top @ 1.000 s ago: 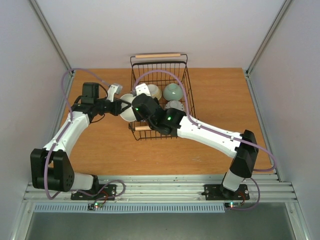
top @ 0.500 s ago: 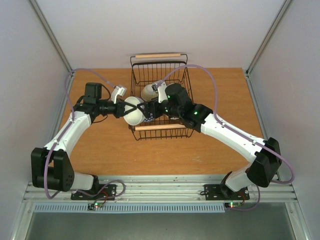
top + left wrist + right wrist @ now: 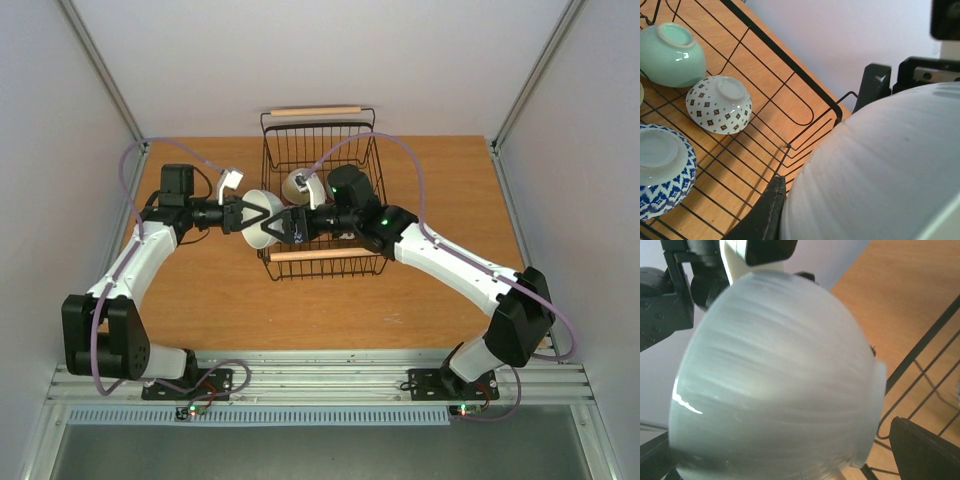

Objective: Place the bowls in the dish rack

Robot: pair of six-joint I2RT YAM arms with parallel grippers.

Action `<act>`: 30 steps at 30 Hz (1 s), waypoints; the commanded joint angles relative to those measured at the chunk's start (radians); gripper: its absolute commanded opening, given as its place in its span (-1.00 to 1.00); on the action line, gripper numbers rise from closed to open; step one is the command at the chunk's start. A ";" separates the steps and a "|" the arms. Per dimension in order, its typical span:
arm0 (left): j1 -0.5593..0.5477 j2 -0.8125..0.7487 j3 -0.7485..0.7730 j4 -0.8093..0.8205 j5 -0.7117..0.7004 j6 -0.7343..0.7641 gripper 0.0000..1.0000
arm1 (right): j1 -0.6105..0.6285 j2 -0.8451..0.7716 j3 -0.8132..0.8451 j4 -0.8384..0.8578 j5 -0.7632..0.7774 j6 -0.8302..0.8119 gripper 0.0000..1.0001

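Note:
My left gripper is shut on the rim of a plain whitish bowl and holds it tilted in the air at the left edge of the dish rack. One dark finger lies against the bowl's outer wall. My right gripper stands open over the rack's near left corner, facing the bowl, with a finger beside its foot. Inside the rack lie a pale green bowl, a white dotted bowl, a blue-patterned bowl and a cream-tan bowl.
The black wire rack has a wooden handle at the back and one at the front. It stands on an orange-brown table with grey walls on three sides. A purple cable loops over the rack.
My right gripper has opened wide and swung round until its fingers stand about the whitish bowl. My left gripper has kept its grip and shifted the bowl slightly.

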 commanded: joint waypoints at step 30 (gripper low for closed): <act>0.008 -0.147 -0.044 0.128 -0.305 -0.046 0.84 | -0.018 0.128 0.394 -0.645 0.557 -0.383 -0.97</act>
